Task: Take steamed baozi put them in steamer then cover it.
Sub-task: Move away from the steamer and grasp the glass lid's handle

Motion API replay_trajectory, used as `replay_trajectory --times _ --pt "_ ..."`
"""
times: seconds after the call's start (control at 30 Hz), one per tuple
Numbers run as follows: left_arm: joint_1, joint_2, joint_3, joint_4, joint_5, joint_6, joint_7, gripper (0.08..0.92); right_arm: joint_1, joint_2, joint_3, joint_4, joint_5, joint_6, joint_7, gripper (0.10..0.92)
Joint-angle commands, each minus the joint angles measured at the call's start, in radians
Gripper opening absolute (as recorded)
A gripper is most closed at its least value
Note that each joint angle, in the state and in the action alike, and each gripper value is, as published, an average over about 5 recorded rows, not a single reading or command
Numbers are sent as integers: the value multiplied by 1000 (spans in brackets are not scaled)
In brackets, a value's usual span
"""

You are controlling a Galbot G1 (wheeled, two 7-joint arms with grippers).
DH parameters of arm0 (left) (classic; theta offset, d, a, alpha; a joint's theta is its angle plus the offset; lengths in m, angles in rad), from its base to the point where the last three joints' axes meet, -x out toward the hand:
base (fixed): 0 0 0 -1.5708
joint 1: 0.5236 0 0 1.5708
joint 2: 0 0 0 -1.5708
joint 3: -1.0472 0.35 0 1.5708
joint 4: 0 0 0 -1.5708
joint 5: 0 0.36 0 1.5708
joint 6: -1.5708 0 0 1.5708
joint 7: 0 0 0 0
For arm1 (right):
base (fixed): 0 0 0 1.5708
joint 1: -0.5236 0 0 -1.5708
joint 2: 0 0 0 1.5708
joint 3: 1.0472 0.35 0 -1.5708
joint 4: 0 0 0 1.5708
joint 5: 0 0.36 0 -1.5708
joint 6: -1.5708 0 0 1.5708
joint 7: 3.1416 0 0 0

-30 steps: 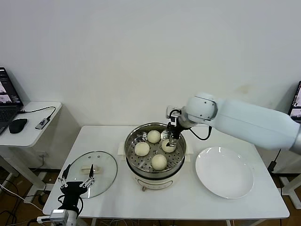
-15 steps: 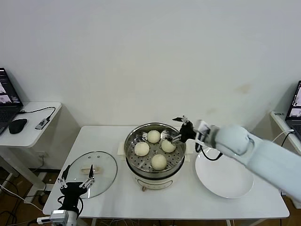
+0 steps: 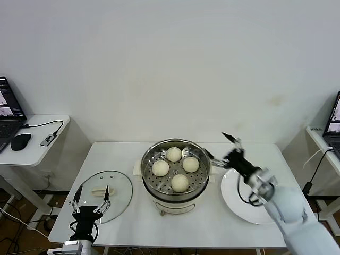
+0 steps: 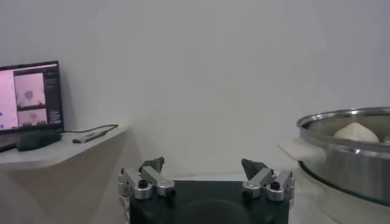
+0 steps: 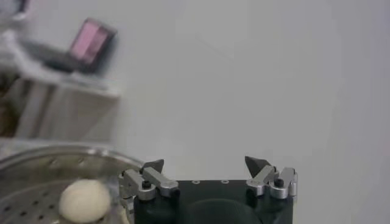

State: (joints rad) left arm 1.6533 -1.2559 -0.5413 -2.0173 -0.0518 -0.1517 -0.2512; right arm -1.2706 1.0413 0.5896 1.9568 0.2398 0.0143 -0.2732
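Nearest me, my left pincer [image 3: 90, 201] hangs spread wide and empty above the near edge of the cover [image 3: 103, 188], which lies flat on the white surface [image 3: 212, 223], just beside the steamer on its left. Past it, mid-surface, stands the steamer [image 3: 176, 169] with all four steamed baozi [image 3: 179, 182] resting apart on its perforated tray, the pot uncovered. To its right lies a flat white plate [image 3: 254, 196]. My right pincer [image 3: 222, 147] is raised between the steamer's right rim and the plate, fingers splayed and gripping nothing. Off to the far left, a side desk [image 3: 32, 143] carries a laptop [image 3: 8, 111] and a mouse [image 3: 20, 141].
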Motion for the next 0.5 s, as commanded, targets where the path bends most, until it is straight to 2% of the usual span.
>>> replay_trajectory --times 0.03,0.27,0.5 --pt "21 28 -69 124 646 -123 -59 823 -302 371 406 17 -166 166 48 823" --pt "103 112 -131 186 1056 -125 -90 823 -324 390 481 -35 -179 171 189 823" --pt "-13 141 -108 270 1244 -97 -86 823 -311 404 486 -59 -182 158 230 823"
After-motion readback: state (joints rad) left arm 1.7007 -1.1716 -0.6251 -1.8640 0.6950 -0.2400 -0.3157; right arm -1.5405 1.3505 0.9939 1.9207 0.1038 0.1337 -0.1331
